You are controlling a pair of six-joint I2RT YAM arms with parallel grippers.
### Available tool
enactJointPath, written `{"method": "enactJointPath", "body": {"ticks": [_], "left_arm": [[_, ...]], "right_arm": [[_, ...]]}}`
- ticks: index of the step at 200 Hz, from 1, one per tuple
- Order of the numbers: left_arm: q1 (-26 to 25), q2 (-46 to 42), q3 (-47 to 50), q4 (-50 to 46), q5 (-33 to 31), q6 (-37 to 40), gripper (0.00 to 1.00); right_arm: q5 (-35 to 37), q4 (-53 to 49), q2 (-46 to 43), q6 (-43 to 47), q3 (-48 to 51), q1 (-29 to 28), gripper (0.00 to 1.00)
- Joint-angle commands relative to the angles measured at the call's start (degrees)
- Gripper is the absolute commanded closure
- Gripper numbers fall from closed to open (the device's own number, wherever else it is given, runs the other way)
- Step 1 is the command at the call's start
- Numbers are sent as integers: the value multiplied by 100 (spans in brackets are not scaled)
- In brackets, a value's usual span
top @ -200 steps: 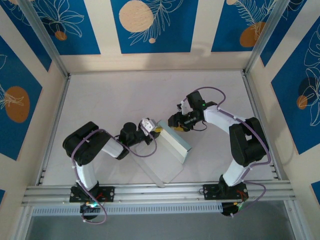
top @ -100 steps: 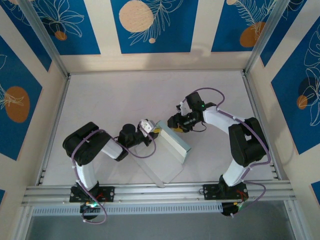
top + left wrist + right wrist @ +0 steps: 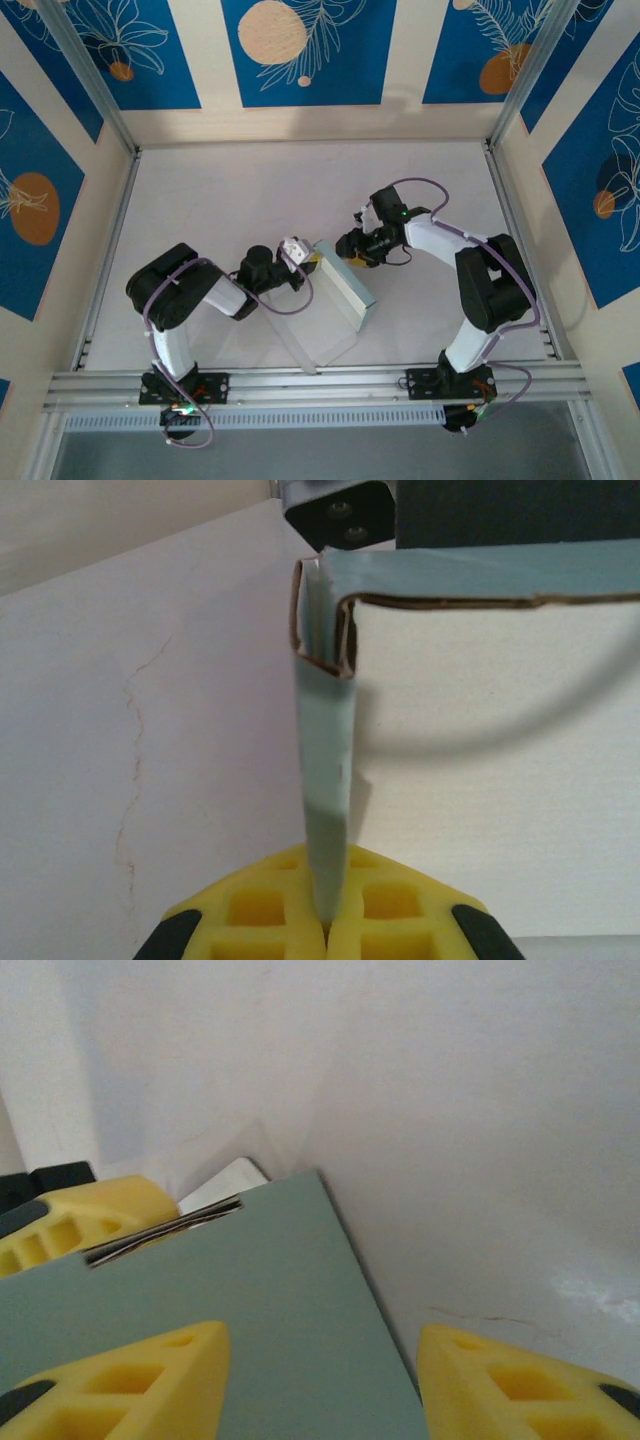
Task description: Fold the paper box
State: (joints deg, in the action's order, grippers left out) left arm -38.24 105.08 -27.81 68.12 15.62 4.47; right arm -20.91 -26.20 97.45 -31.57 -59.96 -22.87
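Left hand (image 3: 327, 930): pinched shut on a green flap of my paper box (image 3: 325, 770).
Right hand (image 3: 320, 1380): half open over the box, gripping nothing.
Paper box: on the desk (image 3: 220, 190), between my hands.
Technique: I fold along the score, gently.

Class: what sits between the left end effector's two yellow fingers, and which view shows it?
A thin mint-green flap of the paper box, edge-on, pinched by the left end effector's fingers; the left wrist view shows it.

White tabletop (image 3: 250, 190), cream walls (image 3: 402, 60) with blue leaf-patterned panels (image 3: 350, 80), aluminium rails (image 3: 320, 383).
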Motion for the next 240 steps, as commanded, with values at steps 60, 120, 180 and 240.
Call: {"method": "enactJointPath", "body": {"ticks": [60, 120, 180, 240], "left_arm": [[-47, -101, 57, -13, -419, 359, 100], [-294, -103, 4, -27, -1468, 812, 100], [-592, -32, -7, 144, -2514, 1152, 100], [-635, -81, 203, 492, -2358, 806, 100]], "right_arm": [[-234, -10, 991, -613, -551, -323, 51], [-629, 94, 1175, -679, -568, -837, 54], [-1125, 290, 1215, -758, -713, -1046, 55], [-437, 246, 417, -976, -371, -553, 47]]}}
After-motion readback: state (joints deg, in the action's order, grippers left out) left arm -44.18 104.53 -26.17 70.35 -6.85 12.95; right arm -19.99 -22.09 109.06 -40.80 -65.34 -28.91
